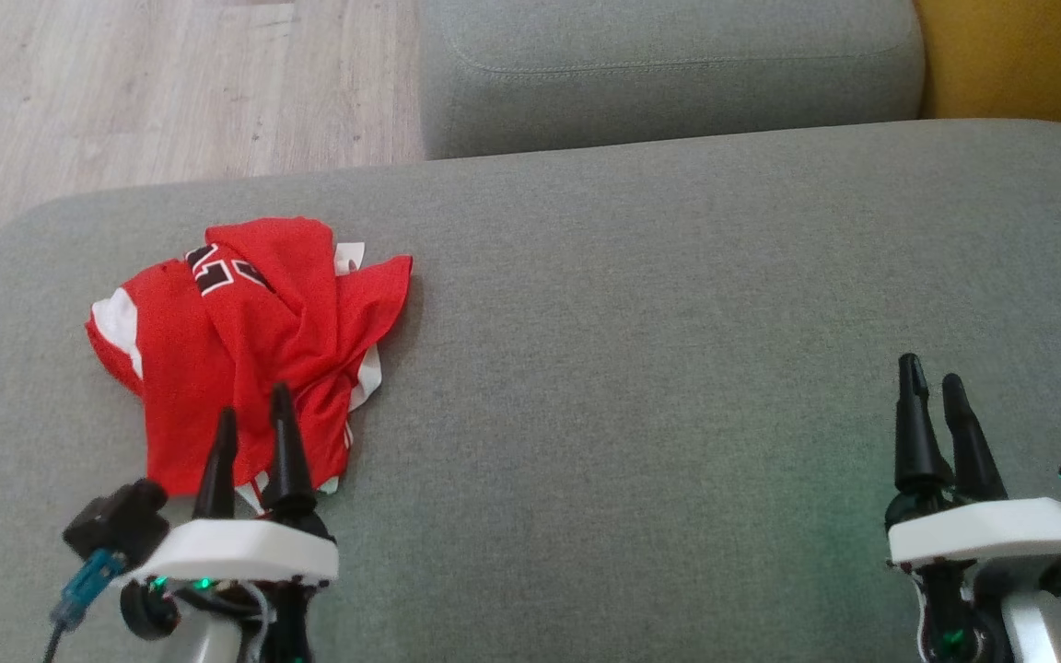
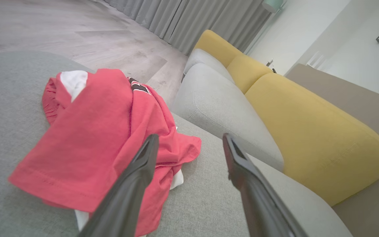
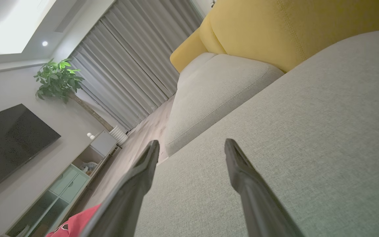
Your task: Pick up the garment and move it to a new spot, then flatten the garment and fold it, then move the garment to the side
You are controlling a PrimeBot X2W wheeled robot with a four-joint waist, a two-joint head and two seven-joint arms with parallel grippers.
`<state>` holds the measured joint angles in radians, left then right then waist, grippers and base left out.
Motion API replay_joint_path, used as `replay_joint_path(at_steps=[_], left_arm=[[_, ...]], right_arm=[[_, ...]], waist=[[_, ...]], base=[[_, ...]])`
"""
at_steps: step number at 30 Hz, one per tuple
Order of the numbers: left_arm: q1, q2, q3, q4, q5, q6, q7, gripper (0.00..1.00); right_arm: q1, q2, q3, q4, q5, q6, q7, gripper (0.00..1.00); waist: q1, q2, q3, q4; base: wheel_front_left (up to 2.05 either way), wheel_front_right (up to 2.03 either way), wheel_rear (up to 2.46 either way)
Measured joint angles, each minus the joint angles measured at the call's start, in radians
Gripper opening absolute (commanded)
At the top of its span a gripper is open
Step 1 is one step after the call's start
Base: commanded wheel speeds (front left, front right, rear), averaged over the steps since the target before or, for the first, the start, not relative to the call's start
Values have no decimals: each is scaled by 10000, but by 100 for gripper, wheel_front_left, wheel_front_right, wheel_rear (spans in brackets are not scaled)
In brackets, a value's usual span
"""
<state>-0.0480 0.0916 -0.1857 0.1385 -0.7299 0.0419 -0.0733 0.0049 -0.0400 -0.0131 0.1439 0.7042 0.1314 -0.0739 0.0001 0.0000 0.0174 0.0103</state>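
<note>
The garment (image 1: pixel 245 345) is a red jersey with white trim and black numbers, lying crumpled on the left part of the grey cushion (image 1: pixel 632 368). My left gripper (image 1: pixel 254 422) hovers at the garment's near edge, open, with nothing between its fingers. In the left wrist view the garment (image 2: pixel 100 131) lies just ahead and left of the left gripper (image 2: pixel 189 140), whose left finger (image 2: pixel 140 168) overlaps the cloth. My right gripper (image 1: pixel 931 379) stands open over bare cushion at the lower right, far from the garment. A corner of the garment (image 3: pixel 74 225) shows low in the right wrist view, beside the right gripper (image 3: pixel 191 144).
A second grey cushion (image 1: pixel 669 74) lies beyond the first, with a yellow backrest (image 2: pixel 308 125) to the right. Wooden floor (image 1: pixel 153 92) lies past the cushion's far left edge. A TV, a plant and a low cabinet stand across the room.
</note>
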Motion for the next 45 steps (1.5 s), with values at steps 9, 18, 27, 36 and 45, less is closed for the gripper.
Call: replay_joint_path(at_steps=[9, 18, 27, 36, 45], left_arm=[[-245, 487, -1011, 69, 1005, 644, -255, 100], [-551, 934, -1918, 27, 2119, 1264, -520, 100], [-1048, 1369, -3041, 178, 3411, 1900, -786, 100], [-1220, 1559, -3722, 320, 3973, 2349, -997, 100], [-1163, 1308, -3246, -115, 3624, 2157, -1292, 100]], right_arm=[[0, -2, 247, -230, -1300, 0, -245, 100], [0, -2, 407, -382, -2604, 0, -510, 100], [0, -4, 462, -483, -4031, 0, -765, 100], [0, -6, 639, -677, -5030, 0, -953, 100], [7, -10, 589, -773, -4738, 0, -1264, 100]], waist=[[0, 0, 28, -7], [0, 0, 67, -37], [0, 0, 102, -9], [0, 0, 109, 55], [0, 0, 166, 112]], base=[[0, 0, 0], [0, 0, 0], [0, 0, 0], [0, 0, 0], [0, 0, 0]])
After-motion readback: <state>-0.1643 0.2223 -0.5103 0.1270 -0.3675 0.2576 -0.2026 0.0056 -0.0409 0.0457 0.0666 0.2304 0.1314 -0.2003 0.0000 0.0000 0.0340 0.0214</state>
